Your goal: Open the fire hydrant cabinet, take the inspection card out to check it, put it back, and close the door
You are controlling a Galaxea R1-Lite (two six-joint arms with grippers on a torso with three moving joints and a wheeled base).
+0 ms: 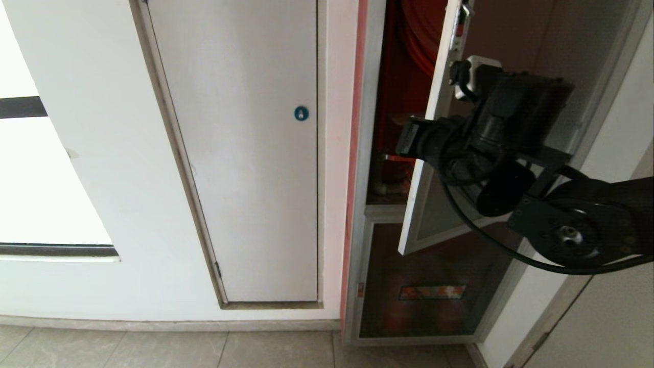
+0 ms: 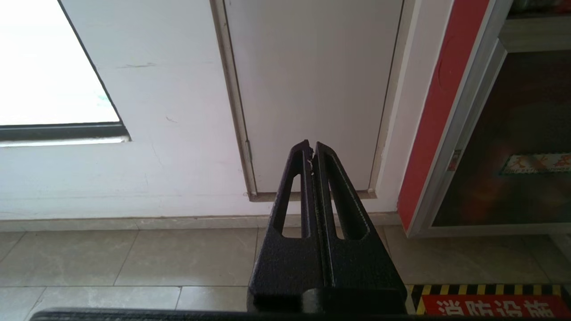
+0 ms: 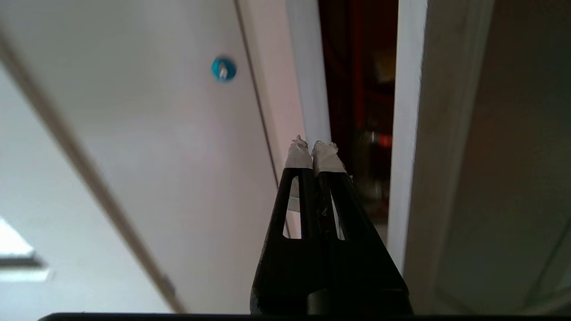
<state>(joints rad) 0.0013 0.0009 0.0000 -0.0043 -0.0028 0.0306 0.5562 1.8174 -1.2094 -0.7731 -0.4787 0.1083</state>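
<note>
surface: tiled floor (image 1: 153, 350) | on it: hazard-striped red sign (image 2: 490, 303)

One fire hydrant cabinet (image 1: 365, 153); one door (image 1: 434, 168) ajar on it; one lower dark glass panel (image 1: 429, 271); one plain white door (image 1: 245, 153) bearing one blue round lock (image 1: 301, 113); two grippers, left gripper (image 2: 312, 149) and right gripper (image 3: 312, 149); one window (image 1: 30, 168).

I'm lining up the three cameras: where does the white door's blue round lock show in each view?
Head view: blue round lock sits at upper centre, near the white door's right edge.
Left wrist view: not in it; only the door's lower part shows.
Right wrist view: lock sits at upper left of centre.
Shared landmark: the white door, seen in all three.
</note>
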